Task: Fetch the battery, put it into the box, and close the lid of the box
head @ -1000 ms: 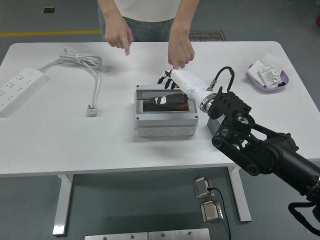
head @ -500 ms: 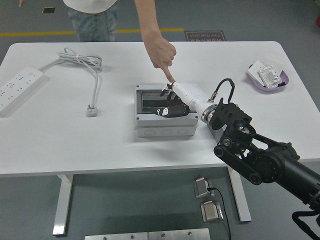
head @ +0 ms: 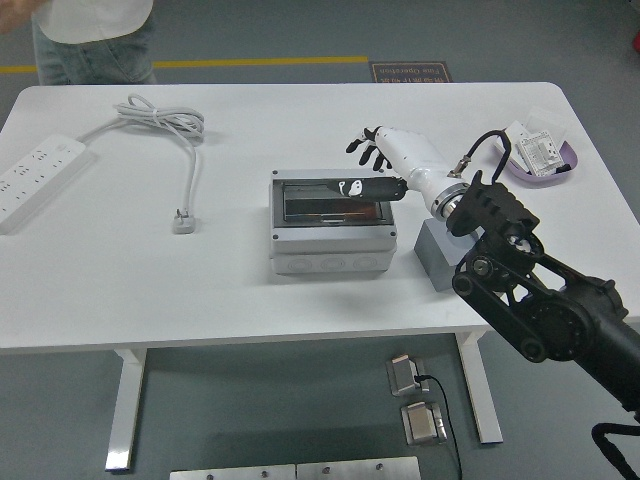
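from my remote seat i see the right arm [head: 540,300] coming in from the near right corner, black and thick, reaching over the near edge of the white table [head: 230,290]. just beside the arm, on the table, stands a small grey block [head: 433,252], partly hidden by the wrist. to the left of it sits the grey box [head: 330,222], near the middle of the table; its dark lid [head: 325,200] seems to lie down over the opening, so i cannot see the battery and cannot tell if it is inside. the right hand [head: 375,165] is at the far right corner of the box, the thumb stretched out flat over the lid and the other fingers spread behind it; it grips nothing. farther left lies a white plug [head: 183,221] with its cable [head: 165,120], and a white power strip [head: 35,180] at the left edge. at the far right is a purple tray [head: 540,152] with small white packets. a person [head: 90,40] stands at the far left corner.
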`<state>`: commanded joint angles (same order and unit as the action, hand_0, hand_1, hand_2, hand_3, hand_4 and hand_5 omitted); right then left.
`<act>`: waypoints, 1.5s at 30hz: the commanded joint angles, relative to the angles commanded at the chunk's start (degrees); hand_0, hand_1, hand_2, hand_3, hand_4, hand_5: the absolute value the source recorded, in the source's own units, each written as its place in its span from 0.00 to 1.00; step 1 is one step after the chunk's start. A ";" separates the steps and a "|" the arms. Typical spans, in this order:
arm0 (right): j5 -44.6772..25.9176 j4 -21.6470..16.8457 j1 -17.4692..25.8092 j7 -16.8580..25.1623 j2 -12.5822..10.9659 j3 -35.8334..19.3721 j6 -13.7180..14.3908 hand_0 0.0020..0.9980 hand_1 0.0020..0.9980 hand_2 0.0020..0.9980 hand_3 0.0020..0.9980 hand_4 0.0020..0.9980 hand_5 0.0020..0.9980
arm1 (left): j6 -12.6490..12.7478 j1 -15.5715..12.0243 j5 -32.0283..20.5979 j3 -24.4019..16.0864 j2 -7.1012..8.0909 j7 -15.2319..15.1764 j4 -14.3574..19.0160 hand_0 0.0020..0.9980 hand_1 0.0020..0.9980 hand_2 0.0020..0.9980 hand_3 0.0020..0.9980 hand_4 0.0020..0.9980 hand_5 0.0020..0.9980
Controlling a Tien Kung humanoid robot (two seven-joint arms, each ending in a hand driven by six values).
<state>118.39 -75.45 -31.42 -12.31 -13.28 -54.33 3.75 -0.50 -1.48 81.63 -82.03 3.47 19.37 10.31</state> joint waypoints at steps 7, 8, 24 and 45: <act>9.00 -8.95 6.04 -0.81 -2.77 -9.22 -0.66 0.41 0.44 0.53 0.67 0.97 0.64 | 0.22 -1.00 -2.42 1.49 -0.23 -0.02 0.00 0.60 0.64 0.63 0.64 0.76 0.09; 9.57 -10.13 6.86 -0.81 -3.21 -10.47 -0.48 0.41 0.44 0.53 0.67 0.97 0.64 | 0.25 -1.13 -2.78 1.69 -0.28 -0.06 0.00 0.60 0.64 0.63 0.64 0.76 0.09; 6.78 -18.81 14.90 5.52 -1.22 -26.41 9.91 0.44 0.45 0.52 0.67 0.95 0.67 | 0.10 -2.56 -3.48 2.24 -1.49 -0.05 0.00 0.60 0.64 0.63 0.64 0.76 0.09; -11.78 -24.14 25.04 12.99 0.26 -35.36 13.61 0.50 0.49 0.55 0.68 0.91 0.66 | 0.01 -2.91 -2.43 1.22 0.93 0.53 0.00 0.60 0.64 0.63 0.64 0.77 0.09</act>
<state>106.61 -99.60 -6.38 0.67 -13.02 -89.69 17.36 -0.49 -4.39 79.20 -80.81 4.40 19.90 10.31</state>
